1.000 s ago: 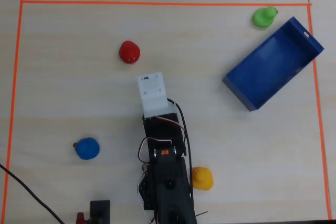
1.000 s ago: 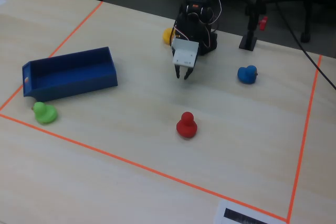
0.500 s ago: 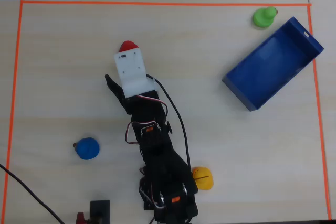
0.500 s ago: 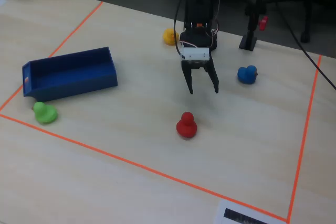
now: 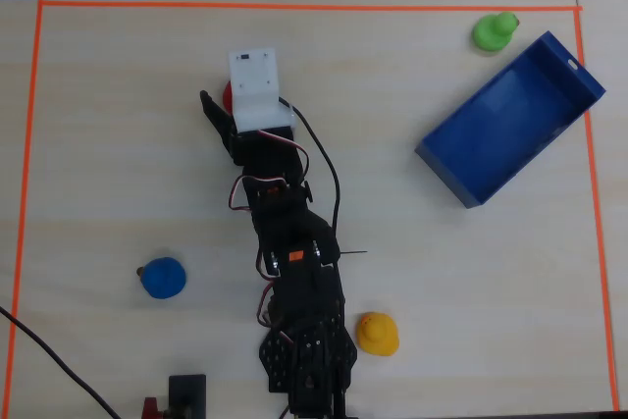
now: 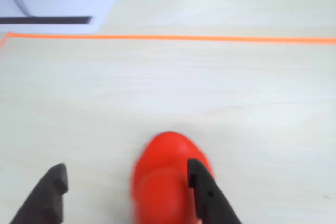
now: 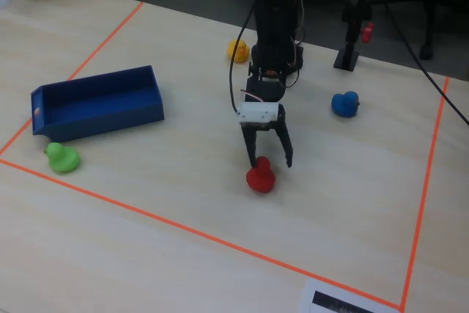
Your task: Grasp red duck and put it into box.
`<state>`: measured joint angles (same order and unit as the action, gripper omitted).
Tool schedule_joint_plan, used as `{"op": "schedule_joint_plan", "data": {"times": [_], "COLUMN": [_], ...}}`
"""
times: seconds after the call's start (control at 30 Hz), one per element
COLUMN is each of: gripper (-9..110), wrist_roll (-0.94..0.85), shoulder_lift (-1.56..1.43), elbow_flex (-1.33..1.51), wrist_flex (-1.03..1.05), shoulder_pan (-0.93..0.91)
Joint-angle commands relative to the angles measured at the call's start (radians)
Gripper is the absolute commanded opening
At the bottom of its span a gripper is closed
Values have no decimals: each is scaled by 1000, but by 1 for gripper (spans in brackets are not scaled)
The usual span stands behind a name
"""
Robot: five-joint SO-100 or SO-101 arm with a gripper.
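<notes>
The red duck [image 7: 259, 179] stands on the wooden table, left of the middle in the overhead view, where only a sliver of it [image 5: 227, 95] shows beside the arm's white wrist block. My gripper [image 7: 270, 160] hangs open just above it, one finger on each side. In the wrist view the duck [image 6: 163, 179] lies between the fingers of the gripper [image 6: 126, 167], close against the right finger [image 6: 202, 187] and well apart from the left one. The blue box [image 5: 510, 110] lies empty at the right edge of the overhead view, far from the gripper.
A green duck [image 5: 493, 31] sits by the box's far corner, a blue duck [image 5: 162, 277] at the lower left, and a yellow duck [image 5: 377, 333] beside the arm's base. Orange tape [image 5: 294, 7] frames the work area. A black stand [image 7: 347, 54] is behind the arm.
The arm has stretched out from near its base to the red duck. The gripper went from shut to open and moved across to the duck.
</notes>
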<state>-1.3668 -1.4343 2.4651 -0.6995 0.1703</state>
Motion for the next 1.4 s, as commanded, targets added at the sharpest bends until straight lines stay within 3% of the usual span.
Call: {"op": "schedule_joint_plan", "data": {"times": [0.0, 1.1, 1.2, 1.33, 1.37], "gripper": [32, 28, 22, 0, 0], "wrist_roll": [-5, -66, -71, -60, -58], "shoulder_lift": [17, 29, 34, 31, 28], "elbow_flex": [-77, -31, -44, -38, -34], "wrist_flex": [-31, 63, 63, 40, 37], "shoulder_pan": [-41, -46, -51, -60, -61]}}
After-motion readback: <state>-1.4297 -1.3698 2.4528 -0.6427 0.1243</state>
